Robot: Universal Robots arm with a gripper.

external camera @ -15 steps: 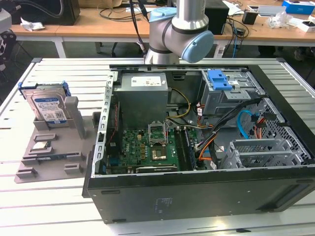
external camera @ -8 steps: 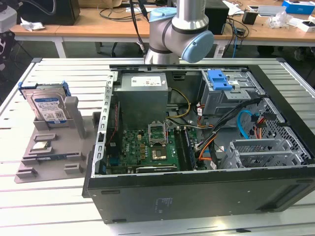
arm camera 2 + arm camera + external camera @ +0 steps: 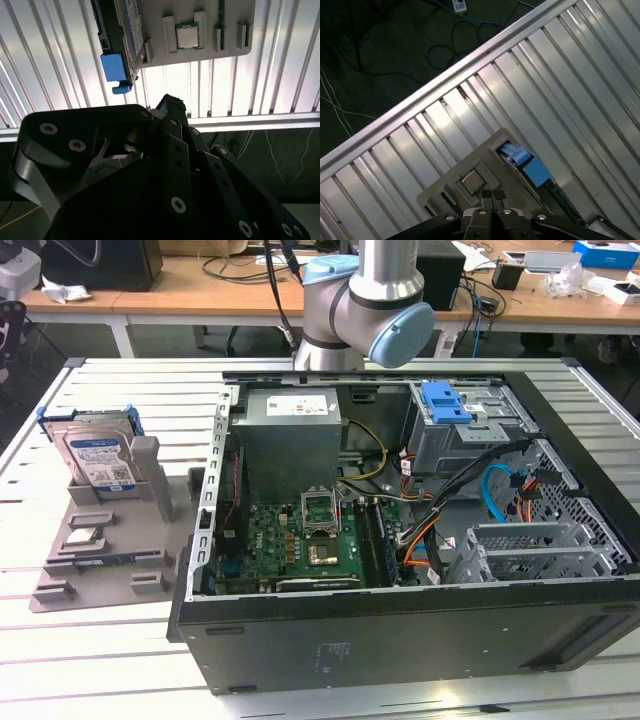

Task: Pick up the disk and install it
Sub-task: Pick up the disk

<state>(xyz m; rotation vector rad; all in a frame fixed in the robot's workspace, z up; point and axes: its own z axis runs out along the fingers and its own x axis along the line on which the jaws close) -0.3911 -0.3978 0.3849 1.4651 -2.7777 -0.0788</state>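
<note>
Silver disk [image 3: 97,455], blue rails, white-and-blue label, stands upright in grey holder [image 3: 150,475] on slatted metal table [image 3: 100,680]. Nothing touches it. In first wrist view it sits apart from my pincer [image 3: 493,196], out beyond fingertips. Pincer fingers together, nothing between them, raised above table. Chip [image 3: 470,181] lies flat in same holder, straight ahead of pincer. Open computer case [image 3: 400,640] beside holder, toward exterior view's right; my arm [image 3: 365,300] behind case.
</note>
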